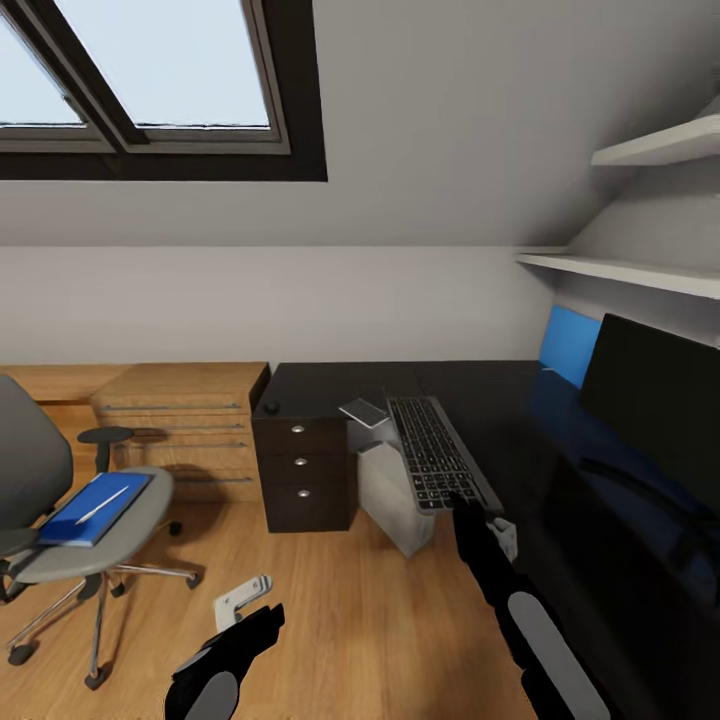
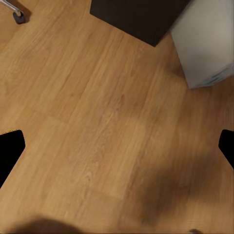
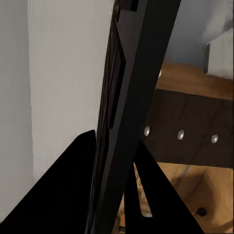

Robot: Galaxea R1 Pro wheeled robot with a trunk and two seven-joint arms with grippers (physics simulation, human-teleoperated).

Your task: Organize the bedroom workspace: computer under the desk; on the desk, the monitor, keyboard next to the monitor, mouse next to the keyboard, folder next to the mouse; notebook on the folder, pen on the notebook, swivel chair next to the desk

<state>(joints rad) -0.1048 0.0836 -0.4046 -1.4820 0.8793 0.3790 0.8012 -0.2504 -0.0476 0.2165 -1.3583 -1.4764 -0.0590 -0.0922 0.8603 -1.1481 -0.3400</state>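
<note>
The keyboard (image 1: pixel 435 455) hangs tilted over the front edge of the black desk (image 1: pixel 330 385), and my right gripper (image 1: pixel 468 508) is shut on its near end. In the right wrist view the keyboard (image 3: pixel 122 97) runs edge-on between the fingers (image 3: pixel 68 195). The monitor (image 1: pixel 660 400) stands on the desk at the right. A greyish notebook (image 1: pixel 364 411) and the small dark mouse (image 1: pixel 271 407) lie on the desk. The grey computer (image 1: pixel 392 495) stands under the desk. On the swivel chair (image 1: pixel 60 545) at the left lies the blue folder (image 1: pixel 95 507) with the white pen (image 1: pixel 103 505) on it. My left gripper (image 1: pixel 262 622) hangs open above the floor.
A light wooden chest (image 1: pixel 185 420) stands against the wall left of the desk's drawer unit (image 1: pixel 303 470). White shelves (image 1: pixel 640 270) hang above the monitor. The left wrist view looks down on wood floor (image 2: pixel 97 122), the drawer unit's corner (image 2: pixel 141 17) and the computer (image 2: pixel 207 41).
</note>
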